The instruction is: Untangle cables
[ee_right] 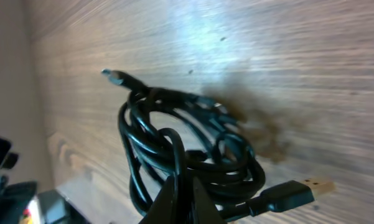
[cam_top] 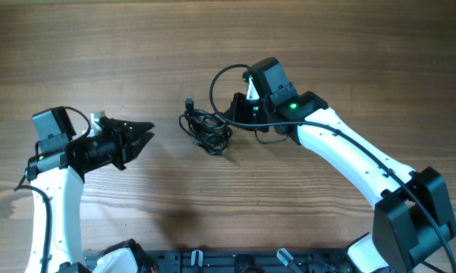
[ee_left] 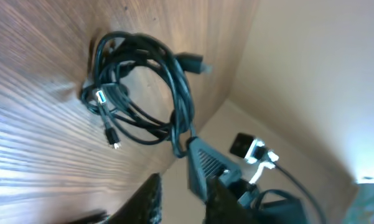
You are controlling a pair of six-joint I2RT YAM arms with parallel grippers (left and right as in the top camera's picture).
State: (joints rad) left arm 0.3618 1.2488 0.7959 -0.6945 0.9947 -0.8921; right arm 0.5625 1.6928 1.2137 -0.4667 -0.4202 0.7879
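Right gripper [cam_top: 232,119] clamps the cables [cam_top: 205,130] at frame centre; we should guide the left gripper [cam_top: 141,133], slightly open, onto one free loop.

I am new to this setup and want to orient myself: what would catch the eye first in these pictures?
A tangled bundle of thin black cables hangs above the middle of the wooden table. The right gripper is shut on one loop of it, and a USB plug sticks out beside the fingers. The left gripper sits apart from the cables, on the bundle's other side.
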